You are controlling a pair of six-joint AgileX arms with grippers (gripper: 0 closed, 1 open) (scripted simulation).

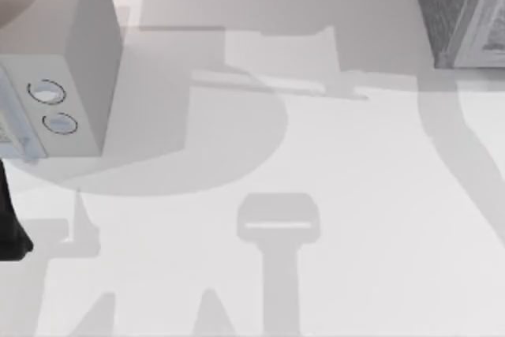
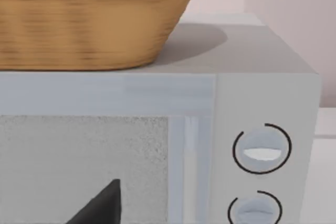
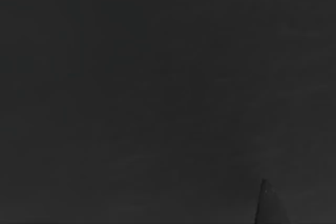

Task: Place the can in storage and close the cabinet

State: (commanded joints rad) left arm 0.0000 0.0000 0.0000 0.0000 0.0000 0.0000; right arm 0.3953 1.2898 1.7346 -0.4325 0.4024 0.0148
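Standing at the far left corner of the surface (image 1: pixel 331 195) is a white box appliance (image 1: pixel 75 53) with two round dials (image 1: pixel 47 92) on its front; its right side wall faces a wide bare stretch that runs across the middle and near side, crossed by soft shadows. At the far right corner sits a grey cabinet (image 1: pixel 465 9), cut by the frame edge. A dark piece of the left arm (image 1: pixel 9 219) shows at the left edge, just in front of the appliance. From the left wrist, the left claw (image 2: pixel 102 205) shows as one dark fingertip close to the appliance's speckled door (image 2: pixel 84 166); spread or pinched, cannot tell. A wicker basket (image 2: pixel 89 19) rests on the appliance's top; its inside is hidden. The right wrist view is dark. Where the can lies, cannot tell.
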